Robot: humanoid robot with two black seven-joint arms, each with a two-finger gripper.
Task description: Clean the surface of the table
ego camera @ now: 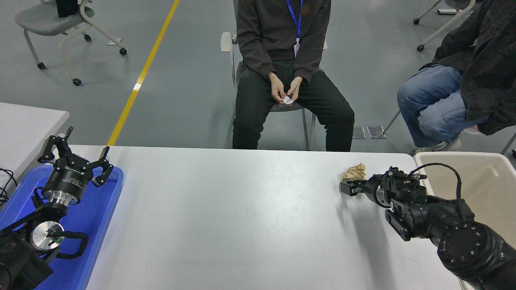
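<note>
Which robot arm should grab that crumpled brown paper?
Probably the right: the right gripper sits just beside the crumpled brown paper, while the left gripper is parked far off over the blue tray.

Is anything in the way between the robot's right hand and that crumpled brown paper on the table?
Nothing visible. The right end effector sits just beside the crumpled brown paper on the table surface, with only bare tabletop between them.

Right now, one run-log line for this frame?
right tool: beside crumpled brown paper | left tool: open, parked over blue tray | table surface: paper remains
</note>
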